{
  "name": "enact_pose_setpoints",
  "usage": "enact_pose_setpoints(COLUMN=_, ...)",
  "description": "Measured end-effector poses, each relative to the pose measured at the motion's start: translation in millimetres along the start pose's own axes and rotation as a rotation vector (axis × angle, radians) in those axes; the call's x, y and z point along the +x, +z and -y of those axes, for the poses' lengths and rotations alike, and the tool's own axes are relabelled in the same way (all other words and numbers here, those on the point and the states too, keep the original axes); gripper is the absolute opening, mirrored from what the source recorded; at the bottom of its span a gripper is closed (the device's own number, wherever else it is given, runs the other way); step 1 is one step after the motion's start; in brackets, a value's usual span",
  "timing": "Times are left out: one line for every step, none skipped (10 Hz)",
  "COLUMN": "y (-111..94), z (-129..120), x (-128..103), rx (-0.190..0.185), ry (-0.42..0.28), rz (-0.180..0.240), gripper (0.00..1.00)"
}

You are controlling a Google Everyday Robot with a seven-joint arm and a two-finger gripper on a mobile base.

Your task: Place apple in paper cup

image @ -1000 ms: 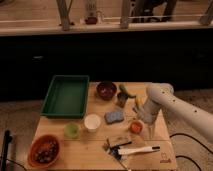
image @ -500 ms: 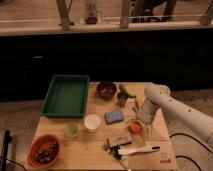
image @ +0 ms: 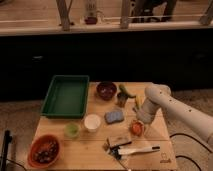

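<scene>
The apple (image: 136, 128), small and red-orange, rests on the wooden table (image: 95, 145) right of centre. My gripper (image: 138, 121) comes down from the white arm (image: 172, 110) on the right and hangs just over the apple, its tip touching or nearly touching the fruit. The paper cup (image: 92, 122), white with a cream inside, stands upright about a hand's width left of the apple, with a blue sponge (image: 114, 116) between them.
A green tray (image: 66, 95) lies at the back left. A dark-red bowl (image: 106, 90) sits behind the sponge. A light-green cup (image: 72, 130) and an orange bowl (image: 45, 150) stand front left. Yellow-green items (image: 127, 97) lie near the arm. A white brush (image: 132, 149) lies at the front.
The arm has shifted slightly left and lower, bringing the gripper closer onto the apple. The apple and cup have not moved.
</scene>
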Motion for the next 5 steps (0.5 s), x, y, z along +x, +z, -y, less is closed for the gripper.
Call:
enact_pose_setpoints(y=-3.0, z=2.0, x=1.5, rx=0.003, ry=-0.002, rz=-0.008, gripper=0.05)
enact_pose_setpoints(y=-5.9, z=3.3, x=3.2, rx=0.008, ry=-0.002, rz=-0.015, gripper=0.01)
enact_pose_setpoints(y=-9.9, z=5.5, x=5.3, rx=0.014, ry=-0.002, rz=-0.025, gripper=0.00)
enact_pose_setpoints(y=-14.0, z=7.8, x=7.0, rx=0.018, ry=-0.003, rz=-0.034, gripper=0.00)
enact_pose_setpoints(y=-20.0, z=11.0, x=9.2, rx=0.027, ry=-0.006, rz=-0.048, gripper=0.00)
